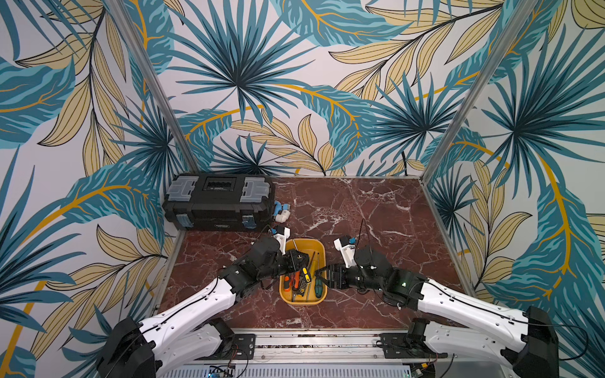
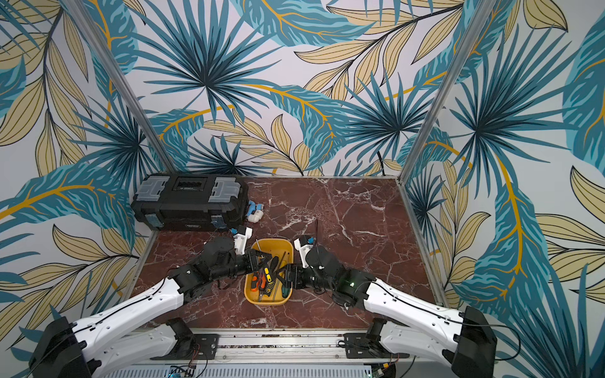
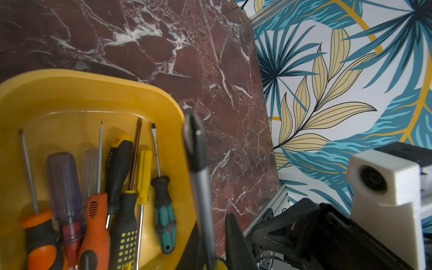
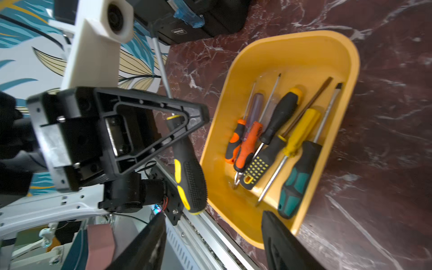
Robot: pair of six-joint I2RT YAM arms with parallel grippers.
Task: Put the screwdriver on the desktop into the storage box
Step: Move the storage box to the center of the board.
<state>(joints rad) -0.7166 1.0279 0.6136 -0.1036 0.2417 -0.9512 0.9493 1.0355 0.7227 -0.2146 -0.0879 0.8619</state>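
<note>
Your black-and-yellow screwdriver (image 4: 189, 180) is off the desktop (image 1: 376, 209) and in the air, tilted, at the left side of the yellow storage box (image 4: 353, 60). Its shaft points away toward the black toolbox (image 1: 219, 203), and nothing shows it resting on the tools lying inside. The left gripper (image 4: 184, 118) pinches it at the collar, where handle meets shaft. Your right gripper (image 1: 319, 275) is spread and empty, hovering at the box's right side over the green-handled screwdriver (image 4: 297, 184). I'd judge you're at the placing step with the task nearly done, since both top views show no other screwdriver loose on the desktop. Next, bring the handle fully inside the rim, level the tool along the box's length, lower it onto the pile, then release. Keep the right claw clear so it doesn't catch the shaft
</note>
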